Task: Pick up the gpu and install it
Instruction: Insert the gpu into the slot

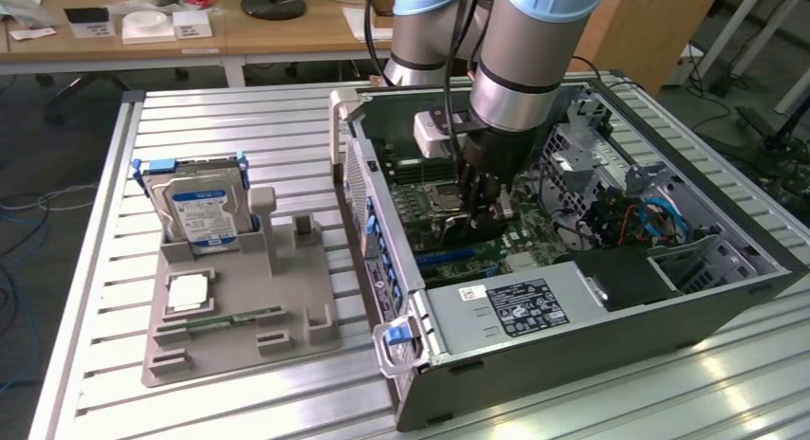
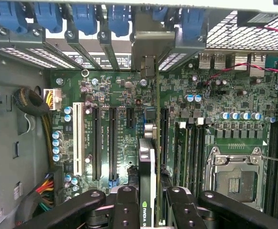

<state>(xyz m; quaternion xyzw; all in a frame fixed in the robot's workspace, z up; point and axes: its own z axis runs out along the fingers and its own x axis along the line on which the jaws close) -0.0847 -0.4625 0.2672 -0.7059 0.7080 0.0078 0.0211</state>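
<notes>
My gripper [image 1: 485, 212] reaches down into the open computer case [image 1: 708, 298], just above the green motherboard [image 2: 215, 100]. In the wrist view the gripper [image 2: 147, 202] is shut on the gpu [image 2: 146, 157], a thin dark card seen edge-on between the black fingers [image 2: 127, 207]. The card runs along the line of an expansion slot. Its pale metal bracket [image 2: 151, 47] sits against the rear slot openings, between the blue latches [image 2: 117, 16]. I cannot tell whether the card's edge touches the slot.
Long black expansion slots [image 2: 112, 143] lie beside the card, and the CPU socket [image 2: 234, 179] on its other side. The power supply [image 1: 532, 302] fills the case's near end. A grey fixture [image 1: 241, 317] at the exterior view's left holds a hard drive [image 1: 196, 212], a chip [image 1: 188, 290] and a memory stick [image 1: 222, 319].
</notes>
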